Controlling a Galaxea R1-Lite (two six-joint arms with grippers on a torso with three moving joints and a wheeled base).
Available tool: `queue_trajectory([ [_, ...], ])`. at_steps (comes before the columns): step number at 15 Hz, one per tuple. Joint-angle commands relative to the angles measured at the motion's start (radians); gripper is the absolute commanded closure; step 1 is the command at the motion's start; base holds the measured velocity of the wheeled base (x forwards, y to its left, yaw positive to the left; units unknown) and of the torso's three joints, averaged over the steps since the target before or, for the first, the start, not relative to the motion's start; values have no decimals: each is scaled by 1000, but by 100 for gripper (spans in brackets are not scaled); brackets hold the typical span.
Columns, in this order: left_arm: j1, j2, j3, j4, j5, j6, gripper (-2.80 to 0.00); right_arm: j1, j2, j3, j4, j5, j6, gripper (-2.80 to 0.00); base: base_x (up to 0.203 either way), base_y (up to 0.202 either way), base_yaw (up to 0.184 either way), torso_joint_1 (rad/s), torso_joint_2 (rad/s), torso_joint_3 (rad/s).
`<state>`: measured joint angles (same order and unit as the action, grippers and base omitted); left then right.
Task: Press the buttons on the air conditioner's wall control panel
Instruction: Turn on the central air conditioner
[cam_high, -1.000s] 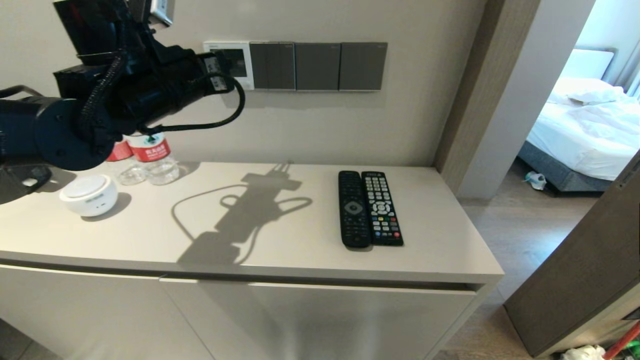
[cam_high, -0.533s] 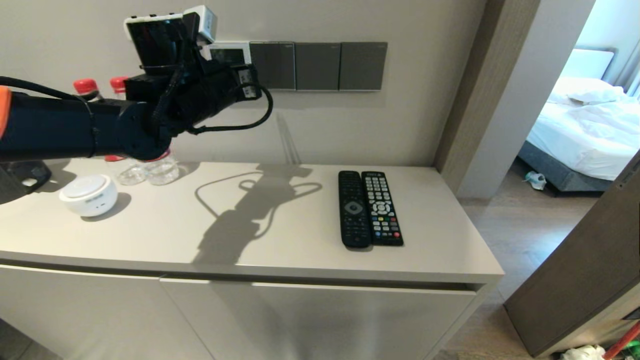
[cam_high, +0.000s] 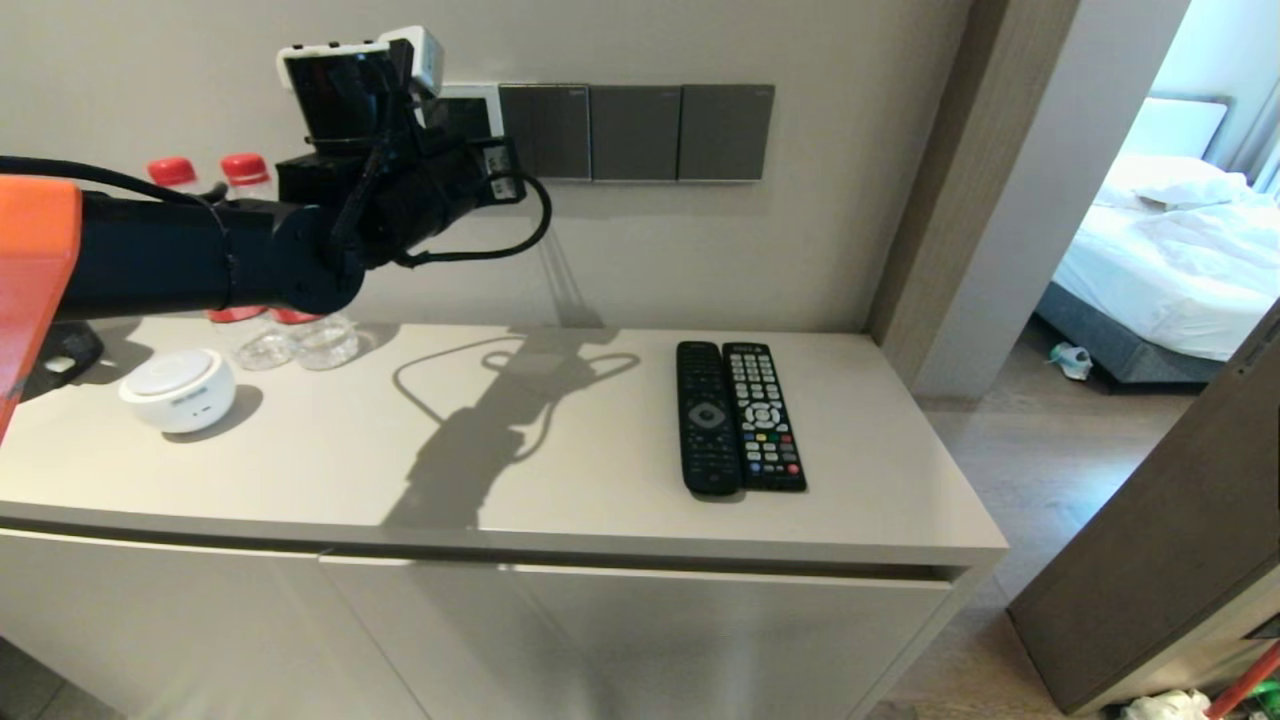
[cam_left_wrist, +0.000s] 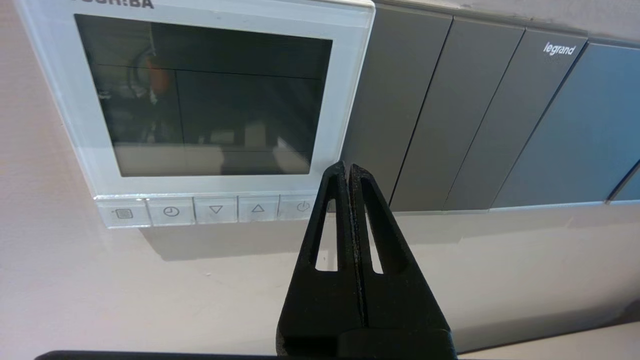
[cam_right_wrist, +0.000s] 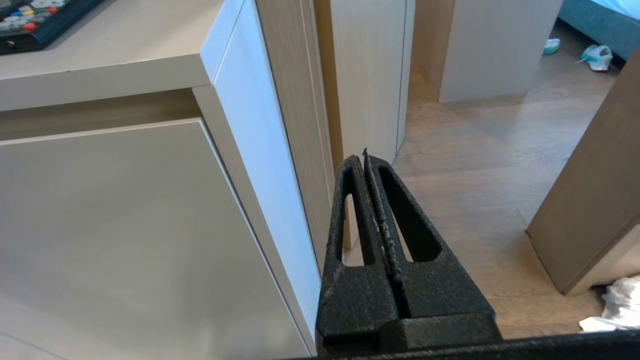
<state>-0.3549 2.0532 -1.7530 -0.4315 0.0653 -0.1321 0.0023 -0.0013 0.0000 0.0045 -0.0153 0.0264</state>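
Observation:
The air conditioner's wall control panel is a small white thermostat with a dark screen; in the head view my left wrist partly hides it. The buttons form a pale row under the screen. My left gripper is shut and empty. Its tip sits at the panel's lower corner, beside the grey plates, and overlaps the edge of the power button. I cannot tell if it touches. My right gripper is shut and empty, low beside the cabinet's right side, out of the head view.
Three dark grey switch plates adjoin the panel on the wall. On the cabinet top lie two black remotes, a white round device and two red-capped water bottles. An open doorway is at the right.
My left arm has swung right and reached out toward the wall; its gripper has gone from left of the panel to the panel's lower right corner.

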Motion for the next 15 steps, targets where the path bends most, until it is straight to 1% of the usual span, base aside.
queue_trajectory([
  [1, 2, -8, 11, -6, 4, -1, 0, 1, -2, 0, 0, 0, 0, 0, 0, 0, 0, 0, 0, 0],
  [3, 2, -17, 30, -8, 4, 9, 0, 1, -2, 0, 0, 0, 1, 0, 0, 0, 0, 0, 0, 0],
  [6, 2, -62, 89, -13, 2, 31, 0, 1, -2, 0, 0, 0, 0, 0, 0, 0, 0, 0, 0, 0],
  [15, -7, -53, 104, -13, 4, 37, 0, 1, -2, 0, 0, 0, 0, 0, 0, 0, 0, 0, 0, 0],
])
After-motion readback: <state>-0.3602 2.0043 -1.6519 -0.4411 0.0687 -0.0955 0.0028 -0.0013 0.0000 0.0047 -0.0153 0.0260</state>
